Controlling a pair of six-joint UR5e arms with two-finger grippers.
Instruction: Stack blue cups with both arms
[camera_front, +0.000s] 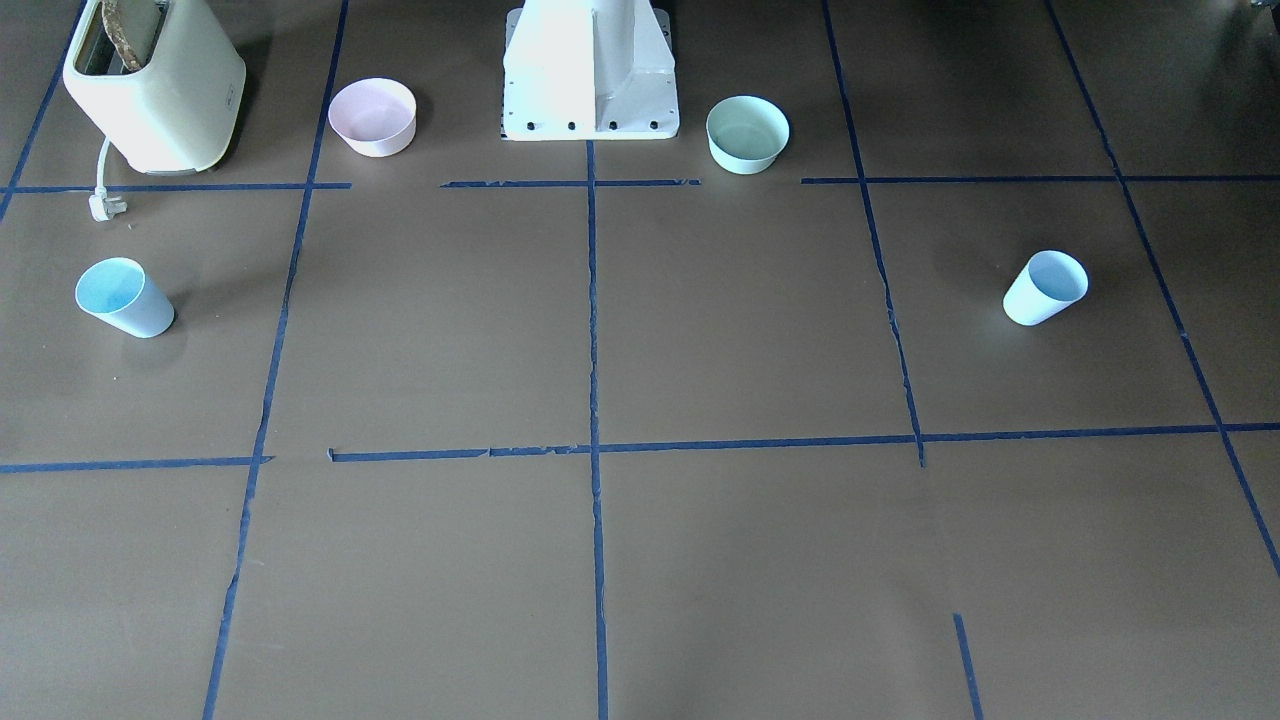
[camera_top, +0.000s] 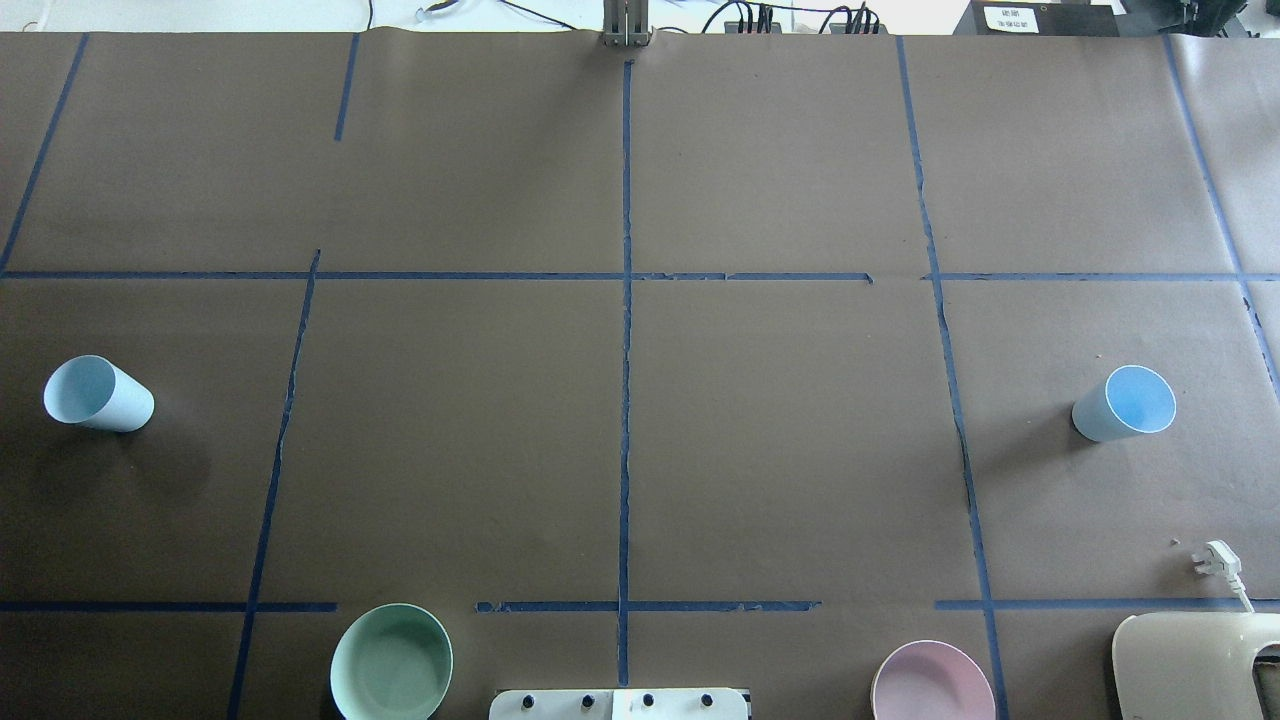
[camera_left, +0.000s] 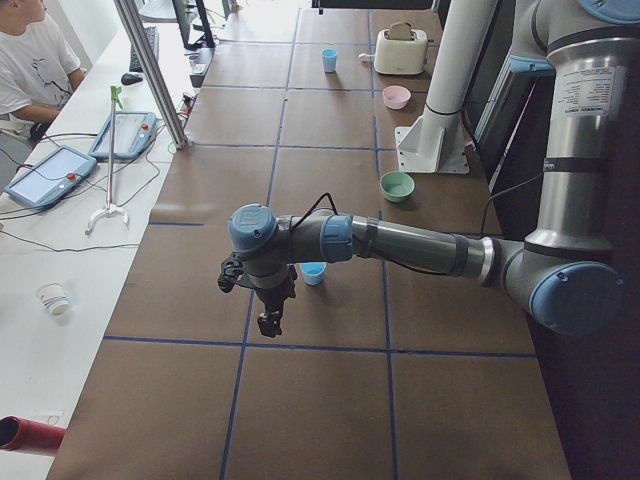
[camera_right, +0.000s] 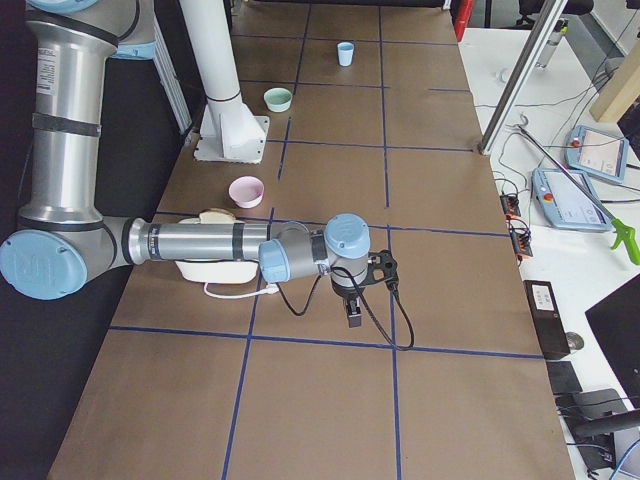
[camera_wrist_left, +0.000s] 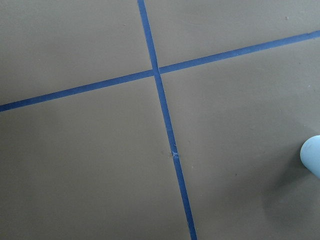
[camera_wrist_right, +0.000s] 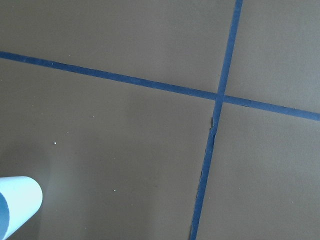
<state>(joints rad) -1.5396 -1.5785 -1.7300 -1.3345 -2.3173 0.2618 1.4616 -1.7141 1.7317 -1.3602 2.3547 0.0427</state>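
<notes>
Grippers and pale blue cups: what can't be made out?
Black left gripper: shows only in exterior left; open or shut unclear.
Black right gripper: only in exterior right; same.
Pale blue tapered plastic cup on the robot's left: partly behind the grey left arm; cut by the left wrist view's edge.
Pale blue cup on the robot's right: cut by the right wrist view's corner; unseen in exterior right.

Two cups on the counter (camera_top: 450, 420): left cup (camera_top: 98, 394), right cup (camera_top: 1124, 403). Two bowls, near side: green bowl (camera_top: 391, 662), pink bowl (camera_top: 932, 683). One toaster (camera_front: 155, 85), one plug (camera_front: 103, 206). Two arms: left arm (camera_left: 410, 243), right arm (camera_right: 190, 242).
</notes>
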